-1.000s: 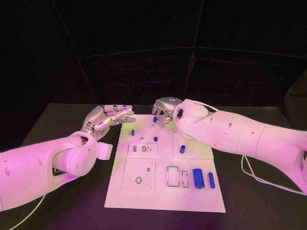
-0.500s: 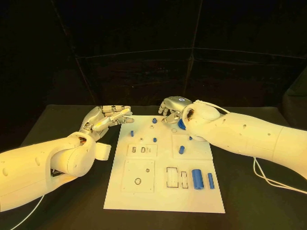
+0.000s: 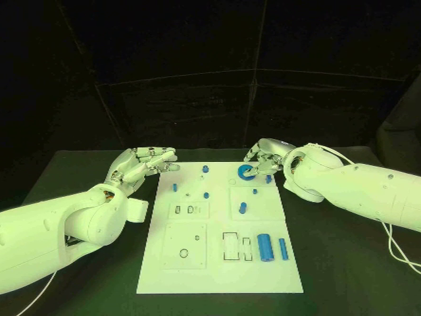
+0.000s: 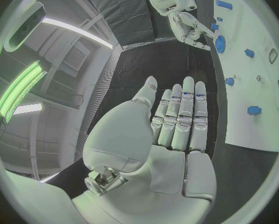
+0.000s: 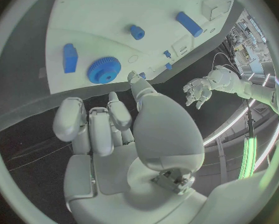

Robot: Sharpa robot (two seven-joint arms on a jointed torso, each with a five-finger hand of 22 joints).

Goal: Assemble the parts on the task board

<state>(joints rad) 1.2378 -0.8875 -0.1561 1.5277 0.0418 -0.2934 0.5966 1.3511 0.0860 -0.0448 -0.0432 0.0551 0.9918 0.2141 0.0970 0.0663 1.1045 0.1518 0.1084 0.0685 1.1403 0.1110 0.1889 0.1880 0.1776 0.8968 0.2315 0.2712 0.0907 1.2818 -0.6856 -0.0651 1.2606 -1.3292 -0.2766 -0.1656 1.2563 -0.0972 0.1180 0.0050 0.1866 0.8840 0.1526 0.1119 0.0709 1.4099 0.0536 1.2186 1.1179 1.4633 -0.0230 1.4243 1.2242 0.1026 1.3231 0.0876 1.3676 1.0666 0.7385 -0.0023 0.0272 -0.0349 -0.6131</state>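
Board: the white board is laid flat in the middle of the black desk.
Gear: a blue gear is seen lying on the board's far right part, free of both hands.
Left hand: held open, fingers straight, nothing gripped, just beside the board's far left corner.
Right hand: fingers apart, apparently empty, just beyond the gear.
Cylinder: a blue cylinder is laid near the board's front right.

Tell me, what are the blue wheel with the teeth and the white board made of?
The blue gear looks like plastic: one even matte blue, with no metal shine, and fine teeth round its rim. The task board looks like painted or plastic sheet, smooth, flat and plain white with neat cut-out slots. I can't be sure of either from looks alone.
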